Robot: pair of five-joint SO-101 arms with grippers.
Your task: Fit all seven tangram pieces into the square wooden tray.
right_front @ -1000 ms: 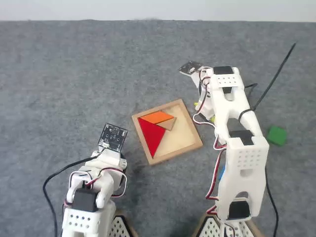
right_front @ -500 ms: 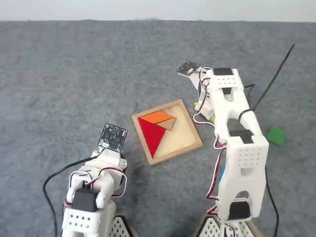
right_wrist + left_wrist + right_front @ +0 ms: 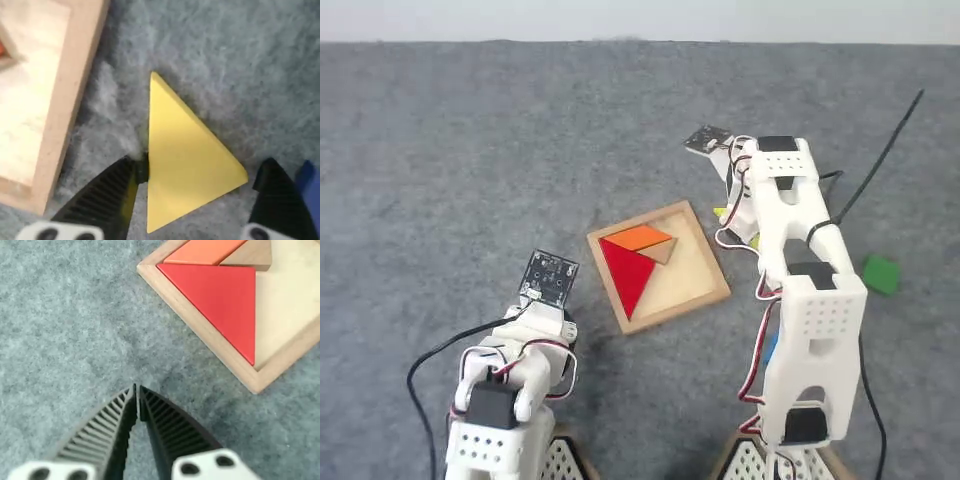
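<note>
The square wooden tray (image 3: pixel 692 272) lies at an angle on the grey carpet (image 3: pixel 470 150), between the two arms. Inside it, a big red triangle (image 3: pixel 625 270) sits along the side nearest the left arm. An orange piece (image 3: pixel 642 237) lies against the rim beside it, and a small brown triangle (image 3: pixel 664 252) is tucked in next to that. The rest of the tray floor is bare wood.

The left gripper (image 3: pixel 136 390) points down at the carpet just short of the tray's corner, its fingers pressed together. The right gripper (image 3: pixel 200 169) is down over a yellow triangle (image 3: pixel 185 150) that lies on the carpet just outside the tray's wall. Its fingers are spread to either side of the piece, and one seems to touch its edge. A blue piece (image 3: pixel 308 179) lies near the yellow one, and a green piece (image 3: pixel 881 275) lies well off to the right.
</note>
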